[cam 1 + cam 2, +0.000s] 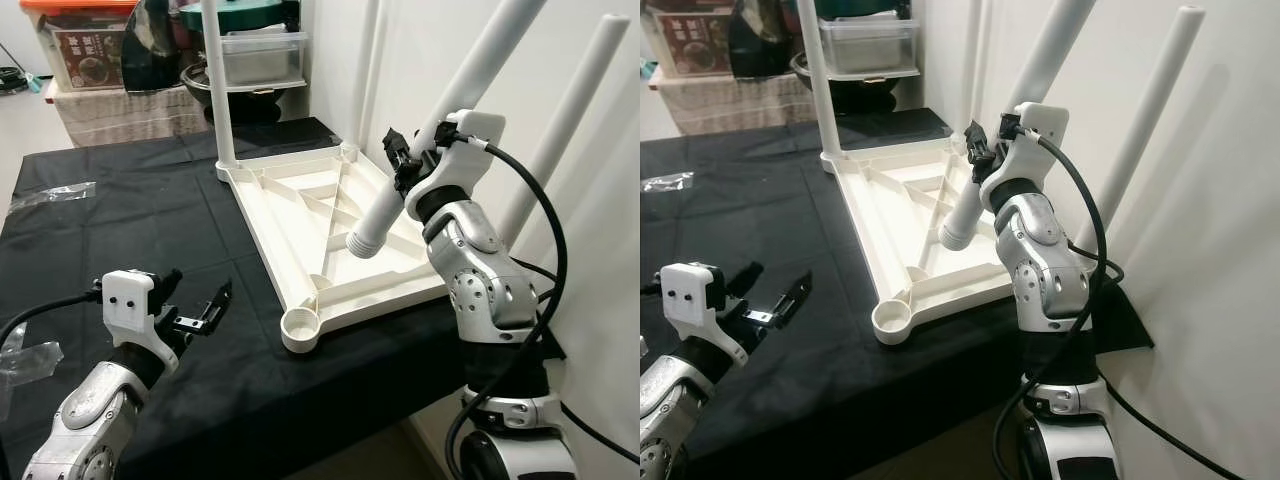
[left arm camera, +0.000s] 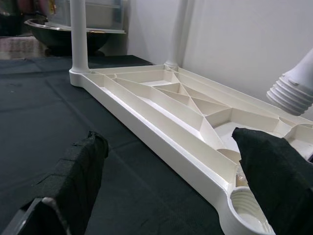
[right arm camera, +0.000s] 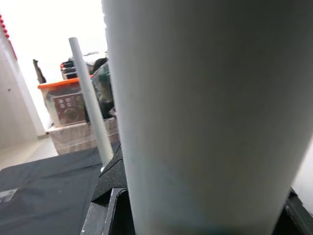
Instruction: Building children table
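Observation:
The white tabletop (image 1: pixel 290 215) lies upside down on the black-covered table, ribs showing. One white leg (image 1: pixel 215 80) stands upright in its far left corner and another (image 1: pixel 365 70) in the far corner by the wall. My right gripper (image 1: pixel 405 160) is shut on a third leg (image 1: pixel 440 130), held tilted, its threaded end (image 1: pixel 362 243) hanging just above the ribs. The near corner socket (image 1: pixel 300 328) is empty. My left gripper (image 1: pixel 200 285) stands open low over the cloth, left of that socket (image 2: pixel 247 205).
A further white leg stands upright by the wall behind my right arm, lower end hidden. Storage boxes (image 1: pixel 85 40), a clear tub (image 1: pixel 260 55) and a dark bowl (image 1: pixel 200 80) stand behind the table. Plastic wrap (image 1: pixel 55 195) lies on the cloth at the left.

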### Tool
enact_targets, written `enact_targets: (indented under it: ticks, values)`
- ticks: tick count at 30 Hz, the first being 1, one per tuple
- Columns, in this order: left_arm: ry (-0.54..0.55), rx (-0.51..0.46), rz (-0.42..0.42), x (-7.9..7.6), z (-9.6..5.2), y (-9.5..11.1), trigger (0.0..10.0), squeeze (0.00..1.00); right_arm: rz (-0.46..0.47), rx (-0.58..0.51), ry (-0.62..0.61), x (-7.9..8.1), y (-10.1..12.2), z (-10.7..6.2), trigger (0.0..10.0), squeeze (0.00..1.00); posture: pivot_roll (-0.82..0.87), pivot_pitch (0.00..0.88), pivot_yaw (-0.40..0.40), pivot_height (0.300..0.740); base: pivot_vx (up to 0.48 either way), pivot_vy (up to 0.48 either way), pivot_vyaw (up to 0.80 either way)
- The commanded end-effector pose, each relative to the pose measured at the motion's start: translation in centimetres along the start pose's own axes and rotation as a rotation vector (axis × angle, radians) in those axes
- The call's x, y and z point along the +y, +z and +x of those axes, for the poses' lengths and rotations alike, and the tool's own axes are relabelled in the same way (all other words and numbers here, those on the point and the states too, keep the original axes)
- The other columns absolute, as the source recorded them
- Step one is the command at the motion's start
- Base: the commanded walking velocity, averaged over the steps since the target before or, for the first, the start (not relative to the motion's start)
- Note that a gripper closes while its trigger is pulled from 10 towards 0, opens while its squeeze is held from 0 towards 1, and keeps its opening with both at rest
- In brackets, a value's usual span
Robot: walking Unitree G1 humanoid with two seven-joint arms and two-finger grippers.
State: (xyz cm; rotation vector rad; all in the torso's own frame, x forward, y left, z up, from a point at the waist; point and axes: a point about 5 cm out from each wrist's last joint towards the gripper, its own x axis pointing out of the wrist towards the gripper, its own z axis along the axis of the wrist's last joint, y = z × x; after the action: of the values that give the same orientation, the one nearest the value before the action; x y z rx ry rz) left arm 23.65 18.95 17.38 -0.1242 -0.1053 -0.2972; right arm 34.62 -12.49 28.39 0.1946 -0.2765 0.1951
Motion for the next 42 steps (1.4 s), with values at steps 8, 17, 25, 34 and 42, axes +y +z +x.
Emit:
enact_targets:
  ticks: [8, 17, 25, 34, 42]
  values:
    - [0.025, 0.025, -0.025, -0.3, -0.2, -0.7, 10.0, 0.0, -0.065, -0.052, 0.051, 0.7, -0.1, -0.5, 10.0, 0.0, 0.08, 0.0, -0.08, 0.74, 0.0, 0.0, 0.0]
    - [0.012, 0.018, -0.05, -0.6, 0.1, -0.7, 10.0, 0.0, -0.035, -0.038, 0.093, 1.1, -0.4, -0.6, 10.0, 0.0, 0.08, 0.0, -0.082, 0.74, 0.0, 0.435, -0.49]
    - [0.007, 0.007, -0.047, -1.2, 0.2, -0.8, 10.0, 0.0, -0.025, -0.029, 0.173, 2.1, -0.9, -0.7, 10.0, 0.0, 0.08, 0.0, -0.084, 0.74, 0.0, 0.18, 0.0]
    - [0.002, 0.026, -0.016, -1.7, 0.5, -1.3, 10.0, 0.0, 0.007, -0.002, 0.219, 2.3, -1.3, -0.8, 10.0, 0.0, 0.08, 0.0, -0.083, 0.74, 0.0, 0.0, 0.0]
    - [-0.027, 0.033, -0.008, -2.3, 0.6, -1.5, 10.0, 0.0, 0.004, 0.003, 0.219, 2.1, -1.4, -0.7, 10.0, 0.0, 0.08, 0.0, -0.08, 0.74, 0.0, -0.161, 0.0]
